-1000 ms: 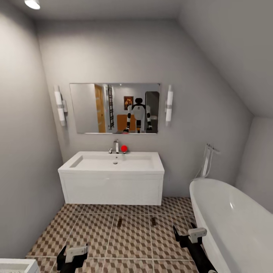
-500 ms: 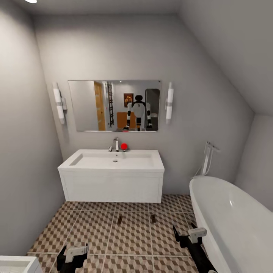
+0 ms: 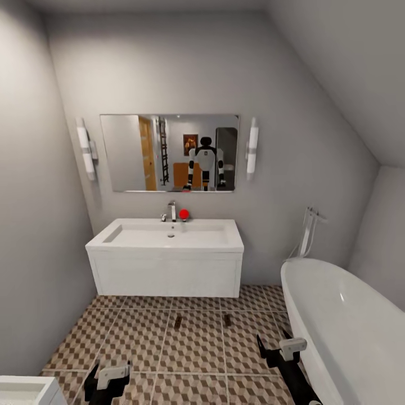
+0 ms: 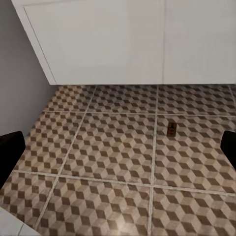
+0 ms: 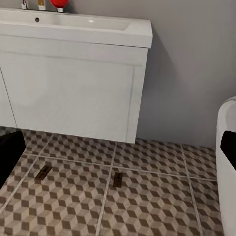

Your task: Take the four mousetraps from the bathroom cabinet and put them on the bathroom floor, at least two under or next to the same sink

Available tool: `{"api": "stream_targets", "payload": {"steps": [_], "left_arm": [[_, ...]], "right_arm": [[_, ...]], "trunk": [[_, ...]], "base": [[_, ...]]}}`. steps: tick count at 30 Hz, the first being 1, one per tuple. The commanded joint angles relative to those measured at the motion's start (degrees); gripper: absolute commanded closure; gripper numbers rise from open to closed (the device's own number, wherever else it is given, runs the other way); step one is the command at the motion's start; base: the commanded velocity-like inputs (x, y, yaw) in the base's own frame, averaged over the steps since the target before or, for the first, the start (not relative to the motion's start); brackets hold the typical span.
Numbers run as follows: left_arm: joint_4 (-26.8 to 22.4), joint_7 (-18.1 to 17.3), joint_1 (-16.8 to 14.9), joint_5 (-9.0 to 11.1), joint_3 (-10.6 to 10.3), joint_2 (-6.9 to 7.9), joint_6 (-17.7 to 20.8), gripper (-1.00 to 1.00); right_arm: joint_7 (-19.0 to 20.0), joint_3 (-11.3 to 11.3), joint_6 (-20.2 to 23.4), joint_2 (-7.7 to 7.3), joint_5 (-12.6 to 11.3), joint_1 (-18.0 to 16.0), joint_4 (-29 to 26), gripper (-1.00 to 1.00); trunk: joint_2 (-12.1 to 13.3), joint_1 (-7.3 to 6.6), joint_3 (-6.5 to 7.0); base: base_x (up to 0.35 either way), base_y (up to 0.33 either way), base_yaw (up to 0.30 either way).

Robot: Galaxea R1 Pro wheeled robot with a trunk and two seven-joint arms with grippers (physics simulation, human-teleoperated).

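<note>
You are facing the white rectangular sink (image 3: 169,239) on its boxy white vanity, with a chrome faucet (image 3: 172,212) and a small red ball-shaped object (image 3: 184,214) at its back edge. Two small dark brown wooden mousetraps lie flat on the cube-patterned brown, beige and white tiled floor (image 3: 140,343) just in front of the vanity: the left mousetrap (image 3: 178,322) and the right mousetrap (image 3: 227,320) rest near each other but apart, each close to a pale grout line. Your left gripper (image 3: 106,378) hangs low over the tiles; its dark fingers (image 4: 10,152) stand wide apart with nothing between them, and the left mousetrap (image 4: 171,129) sits ahead of it. Your right gripper (image 3: 279,350) hovers beside the white oval bathtub (image 3: 349,326), likewise spread and empty, with both traps (image 5: 118,179) ahead on the floor. A wide mirror (image 3: 169,153) above the sink reflects the robot.
</note>
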Motion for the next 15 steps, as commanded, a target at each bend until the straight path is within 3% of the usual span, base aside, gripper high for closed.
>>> {"api": "stream_targets", "payload": {"steps": [1,15], "left_arm": [[0.19,0.12,-0.06,0.33,-0.5,-0.03,-0.28,-1.0],[0.19,0.17,-0.06,0.33,-0.5,-0.74,-0.28,-1.0]], "right_arm": [[0.58,0.11,-0.13,-0.02,-0.6,0.0,0.04,-1.0],[-0.21,0.1,-0.11,-0.29,-0.56,-0.01,0.04,-1.0]], "trunk": [[-0.05,0.02,-0.1],[-0.05,0.02,-0.4]], "base": [[0.0,0.0,0.0],[0.0,0.0,0.0]]}}
